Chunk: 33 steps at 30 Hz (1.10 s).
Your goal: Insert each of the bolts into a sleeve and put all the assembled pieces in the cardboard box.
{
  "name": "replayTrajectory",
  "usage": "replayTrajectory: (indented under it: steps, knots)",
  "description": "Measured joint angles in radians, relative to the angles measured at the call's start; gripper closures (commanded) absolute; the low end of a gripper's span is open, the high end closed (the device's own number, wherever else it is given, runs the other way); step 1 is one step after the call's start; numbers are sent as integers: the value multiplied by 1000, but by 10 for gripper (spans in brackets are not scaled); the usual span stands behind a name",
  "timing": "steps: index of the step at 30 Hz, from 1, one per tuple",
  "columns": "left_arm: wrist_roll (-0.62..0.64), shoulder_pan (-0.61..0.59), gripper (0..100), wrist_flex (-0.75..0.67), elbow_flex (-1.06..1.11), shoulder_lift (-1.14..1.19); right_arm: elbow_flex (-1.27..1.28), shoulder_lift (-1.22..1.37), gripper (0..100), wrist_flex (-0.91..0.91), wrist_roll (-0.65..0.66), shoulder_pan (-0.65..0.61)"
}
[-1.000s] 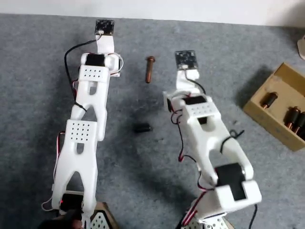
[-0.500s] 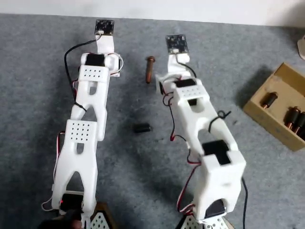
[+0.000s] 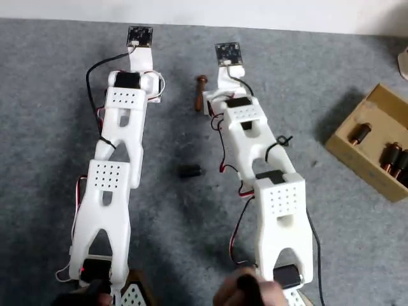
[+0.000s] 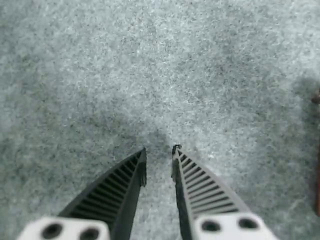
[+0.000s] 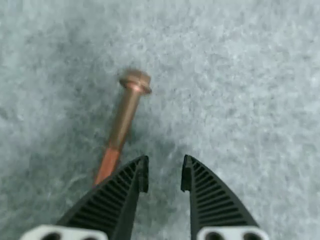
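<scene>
A copper bolt lies on the grey carpet between the two arms. In the right wrist view the bolt runs lengthwise just outside one finger of my right gripper, which is open with only carpet between its tips. A short black sleeve lies on its own nearer the arm bases. My left gripper hangs over bare carpet, its fingers a little apart and holding nothing. The cardboard box sits at the right edge of the table with several assembled pieces in it.
The right arm's forearm stretches close beside the bolt and near the sleeve. The left arm lies extended along the left side. Open carpet separates the right arm from the box.
The right arm has swung left, away from the box side, and its wrist now sits beside the bolt. The left arm, bolt and sleeve have not moved.
</scene>
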Motion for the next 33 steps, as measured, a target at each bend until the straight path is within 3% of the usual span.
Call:
replayTrajectory:
  steps: [6,17,24,33]
  knots:
    - [0,0,909,0,0,0,-164,104,807,0,-80,-2]
    - [0,0,909,0,0,0,-500,292,805,118,-84,-12]
    - [0,0,909,0,0,0,-669,413,807,213,15,-15]
    - [0,0,909,0,0,0,-747,468,807,236,-68,-15]
